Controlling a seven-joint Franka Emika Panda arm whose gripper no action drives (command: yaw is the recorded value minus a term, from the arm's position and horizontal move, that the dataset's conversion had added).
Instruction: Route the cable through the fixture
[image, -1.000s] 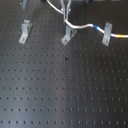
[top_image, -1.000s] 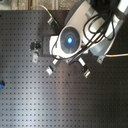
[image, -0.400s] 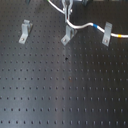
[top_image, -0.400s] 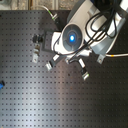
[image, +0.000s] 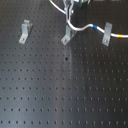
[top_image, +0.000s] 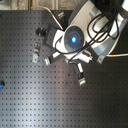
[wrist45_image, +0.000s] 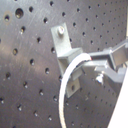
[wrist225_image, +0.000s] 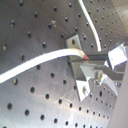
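Up at the far edge of the black perforated tabletop (image: 65, 95) in the first exterior view, the end effector (image: 74, 5) hangs just above the middle fixture (image: 67, 34), its fingers mostly cut off by the frame. The white cable (image: 80, 27) drops from it, loops down across the top of that bracket, then runs toward the first exterior view's right, where a short blue band (image: 93, 26) sits on it before it passes the right-hand bracket (image: 107, 33) and continues with an orange mark toward the edge. A third bracket (image: 24, 31) stands well apart on the first exterior view's left, with no cable near it.

In the first wrist view the end effector's fingertips (wrist45_image: 102, 61) are pinched on the cable (wrist45_image: 70, 82) at a small red-orange mark, right beside the slanted upper part of the fixture (wrist45_image: 64, 47); the cord curves away to the left, passing over the bracket. The second wrist view shows the same grip: the cable (wrist225_image: 40, 62) comes in across the plate, crosses the fixture (wrist225_image: 75, 47) and ends between the closed tips (wrist225_image: 87, 59).

In the second exterior view the arm's body (top_image: 75, 37) covers the grip, so the middle bracket cannot be made out there; two small brackets (top_image: 36, 52) show beside it.
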